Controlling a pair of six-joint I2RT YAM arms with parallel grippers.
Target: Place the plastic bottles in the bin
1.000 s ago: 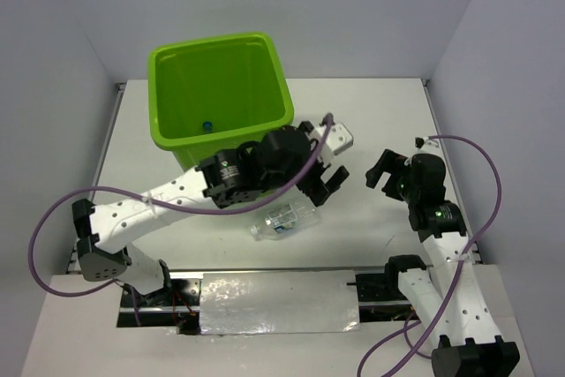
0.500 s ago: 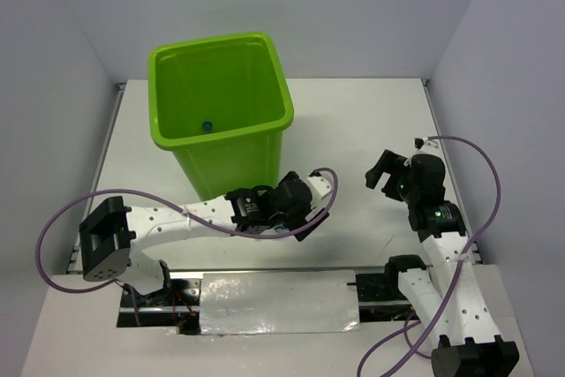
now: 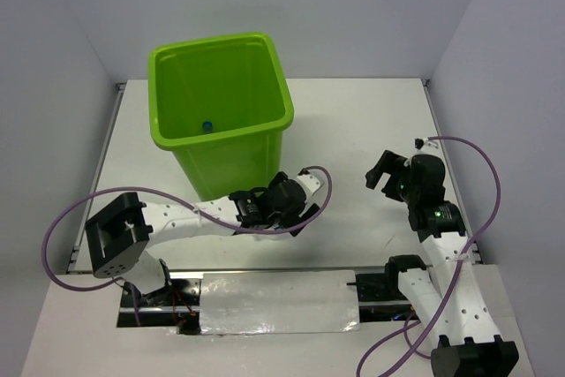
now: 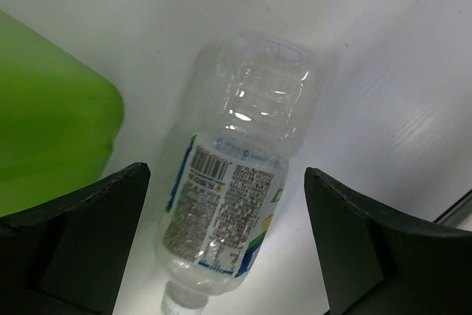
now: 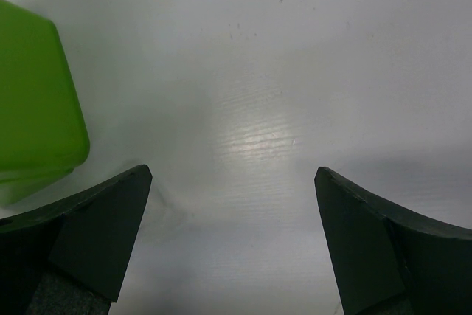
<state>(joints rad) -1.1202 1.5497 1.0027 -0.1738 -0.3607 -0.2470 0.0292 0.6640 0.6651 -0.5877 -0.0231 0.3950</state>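
Gaping wide, left pincer (image 4: 225, 175) frames a bottle (image 4: 258, 108) beside the bin (image 3: 234, 161) holding a blue speck (image 3: 207, 126); right pincer (image 5: 232, 171) equally wide.

My white-shelled, black-jointed left arm (image 3: 177, 215) stretches low and to the right. Its black two-finger left gripper (image 4: 225, 170) points downward, jaws fully spread, gripping nothing. My matching right arm (image 3: 446, 258) stands folded at the elbow. Its black right gripper (image 5: 233, 171) is spread equally wide and grips nothing.
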